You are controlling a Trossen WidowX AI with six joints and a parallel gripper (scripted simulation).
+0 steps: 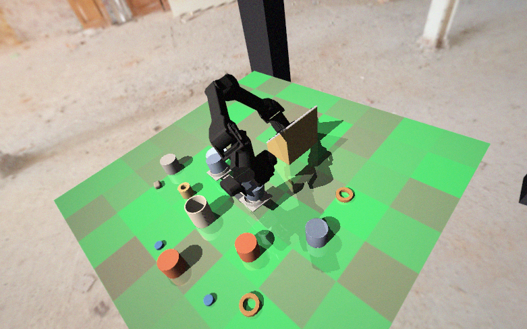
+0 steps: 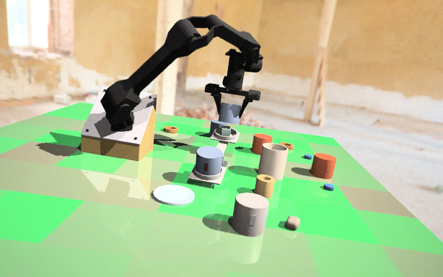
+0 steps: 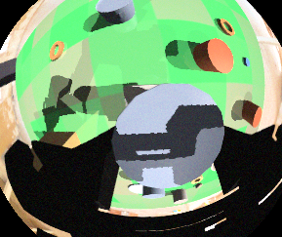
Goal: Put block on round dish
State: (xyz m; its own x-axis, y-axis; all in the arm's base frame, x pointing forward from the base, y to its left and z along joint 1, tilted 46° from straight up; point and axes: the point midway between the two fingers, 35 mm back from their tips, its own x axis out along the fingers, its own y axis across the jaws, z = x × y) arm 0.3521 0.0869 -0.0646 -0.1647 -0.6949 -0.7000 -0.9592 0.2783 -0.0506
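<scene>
My gripper [image 2: 230, 116] is shut on a blue-grey cup [image 2: 230, 109] [image 3: 173, 108] and holds it upright in the air above the far pan of the balance [image 2: 235, 138] [image 1: 253, 207]. A small grey-green block [image 2: 225, 130] sits uncovered in that pan, below the held cup. The other blue-grey cup [image 2: 209, 161] [image 1: 216, 164] stands on the near pan and also shows at the bottom of the wrist view [image 3: 153, 193]. The round pale dish [image 2: 173, 194] lies on the table beside the near pan, with nothing on it. The arm partly hides the far pan in the top view.
A beige open tube [image 1: 202, 216] [image 2: 271, 164], a yellow tube [image 2: 264, 188] and a grey cylinder [image 2: 250, 216] stand beside the balance. Two orange cylinders [image 1: 247, 249] [image 1: 171, 265] and a blue-grey cylinder [image 1: 316, 234] stand farther out. Orange rings [image 1: 336, 195] [image 1: 242, 309] and blue discs [image 1: 158, 245] [image 1: 208, 299] lie around.
</scene>
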